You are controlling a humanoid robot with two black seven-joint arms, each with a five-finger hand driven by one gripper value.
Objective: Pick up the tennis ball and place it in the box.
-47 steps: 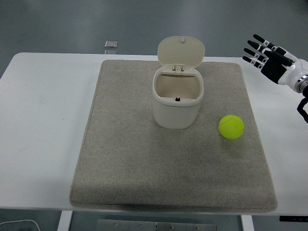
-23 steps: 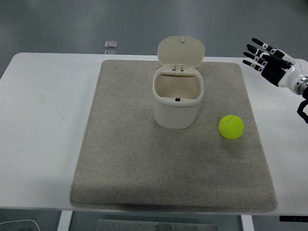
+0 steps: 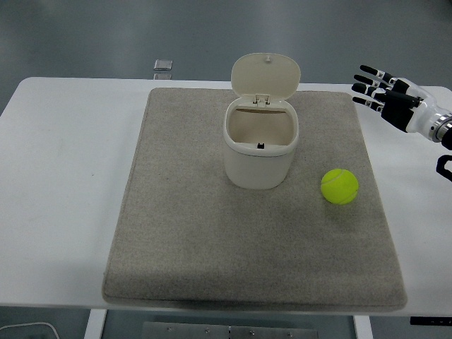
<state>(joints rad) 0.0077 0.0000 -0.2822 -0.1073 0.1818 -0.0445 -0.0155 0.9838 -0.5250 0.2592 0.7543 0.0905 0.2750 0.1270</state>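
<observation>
- The right hand [image 3: 387,96] has come lower and further in over the table's far right corner than it was a second ago, when it sat higher and nearer the right edge.
- Its fingers [image 3: 369,79] are spread and straight, pointing left toward the mat; they hold nothing.
- That reads as the start of the reach: the hand is open and ready, but still well apart from the ball, so the pick-up has not begun.
- The ball [image 3: 340,186] has not moved. It rests on the mat [image 3: 212,247] near the mat's right edge, about halfway down it, to the right of the box and a little nearer the table's front edge.
- The box [image 3: 260,148] also stays put, upright near the middle of the mat toward its far edge, its flip lid [image 3: 265,76] standing open at the back, so the mouth is clear to take the ball.
- The left hand is not in view.
- Other things: a small clear square object [image 3: 163,66] lies on the floor beyond the table's far edge, well away from the work.
- Nothing stands between the hand and the ball; the mat around the ball is bare.
- In my judgement the thing to watch is that the ball may roll if nudged, and the raised lid stands behind the mouth, so the drop is better made from above or from the front.
</observation>
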